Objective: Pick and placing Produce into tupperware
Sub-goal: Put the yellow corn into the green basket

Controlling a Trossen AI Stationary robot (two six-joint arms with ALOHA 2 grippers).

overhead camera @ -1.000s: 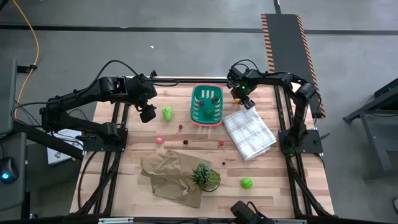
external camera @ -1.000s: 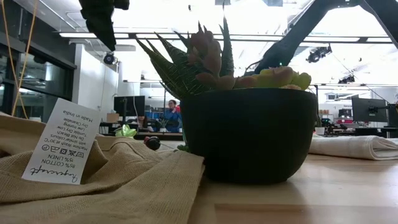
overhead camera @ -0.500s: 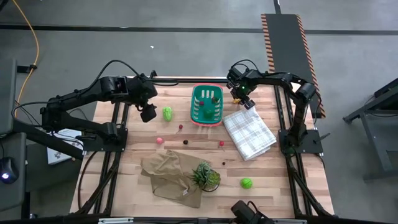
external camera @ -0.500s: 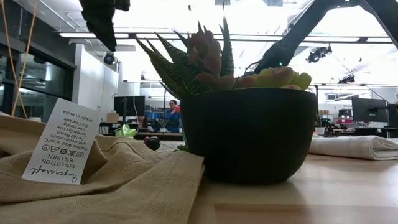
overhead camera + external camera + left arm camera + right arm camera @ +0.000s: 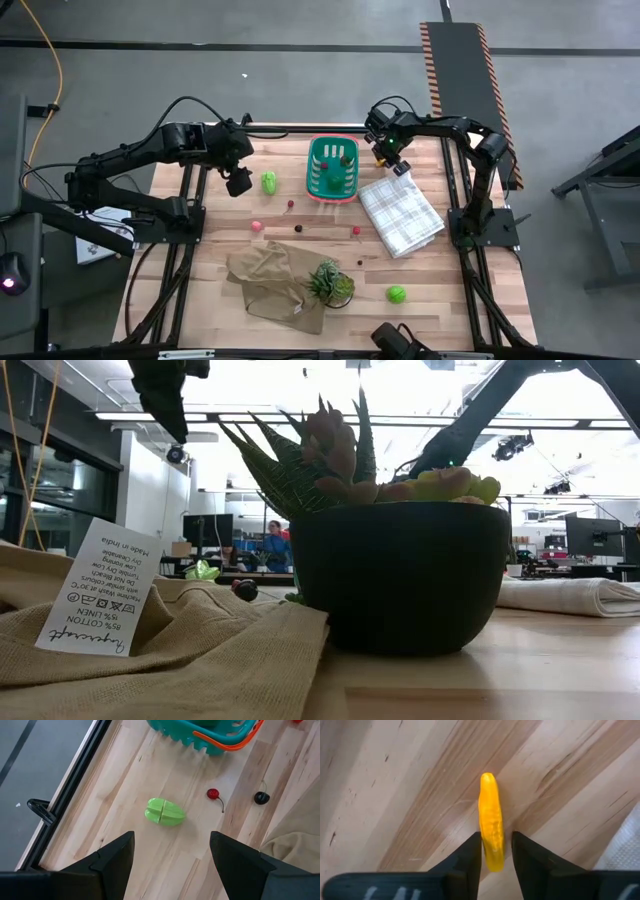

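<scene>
The teal basket (image 5: pixel 333 168) stands at the table's far middle, with a few pieces inside it. My right gripper (image 5: pixel 390 158) is low just right of the basket. Its open fingers stand close on either side of the near end of the yellow piece (image 5: pixel 491 817), which lies flat on the wood. My left gripper (image 5: pixel 238 181) hangs open above the table, left of a light green piece (image 5: pixel 268 182) (image 5: pixel 165 812) that lies on the wood. Small red and dark balls (image 5: pixel 290 204) (image 5: pixel 213 794) (image 5: pixel 261 797) lie before the basket. Another green lump (image 5: pixel 397 294) lies near the front. My right gripper comes from above with one finger (image 5: pixel 470 857) on each side of the yellow piece's end (image 5: pixel 493 860), across its length. Whether the fingers touch it I cannot tell. The piece lies flat on the table.
A white checked cloth (image 5: pixel 400 215) lies right of the basket, close to my right gripper. A beige cloth (image 5: pixel 272 280) and a dark potted plant (image 5: pixel 330 283) (image 5: pixel 400 575) take up the near middle. A person shows in the room far behind the table.
</scene>
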